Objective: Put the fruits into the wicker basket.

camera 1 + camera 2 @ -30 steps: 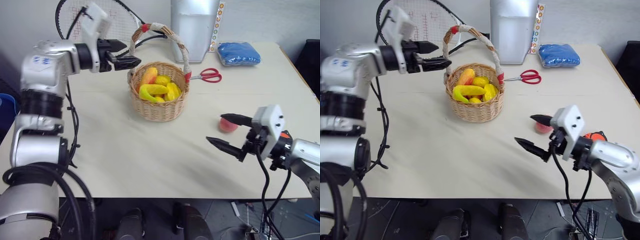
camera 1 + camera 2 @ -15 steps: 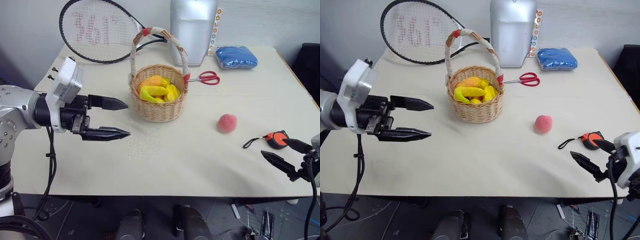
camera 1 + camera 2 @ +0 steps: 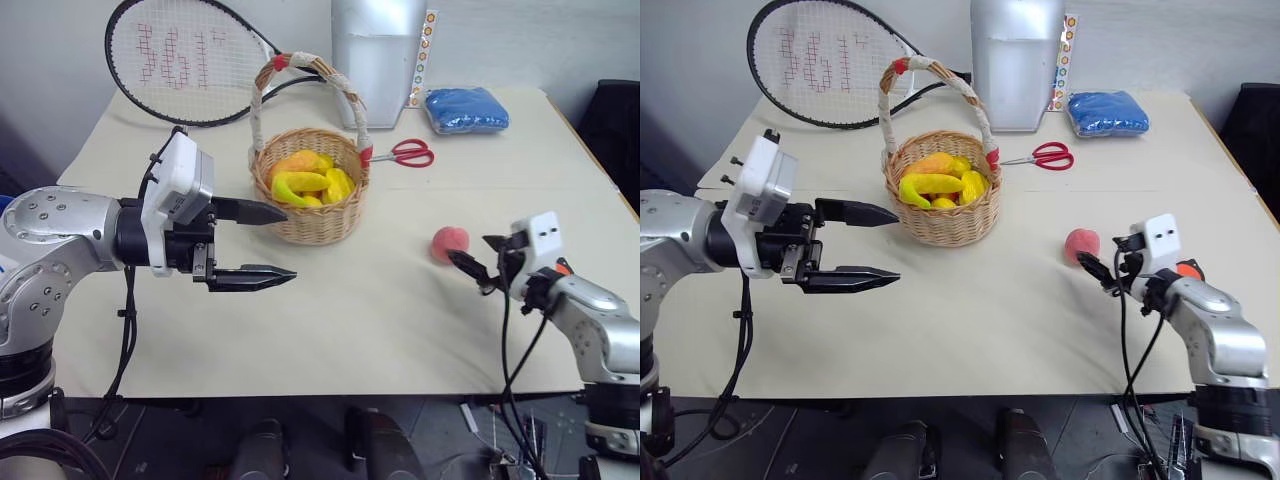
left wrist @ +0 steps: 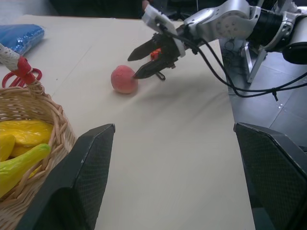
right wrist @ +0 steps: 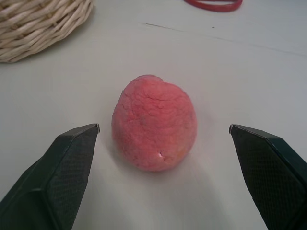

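While its fingers are gaping wide and gripping nothing, the right claw [image 5: 158, 158] is pointing at the peach [image 5: 154, 122], which is lying on the surface [image 3: 380, 300] just ahead of it, well to the right of the wicker basket [image 3: 311, 212]. Beside that basket's left, the left claw [image 3: 262, 243] is hovering wide open and empty; banana [image 3: 300, 184] and mango [image 3: 298, 162] are sitting inside the basket.

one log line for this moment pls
right gripper: open, at peach | left gripper: open, empty | wicker basket: holds fruits
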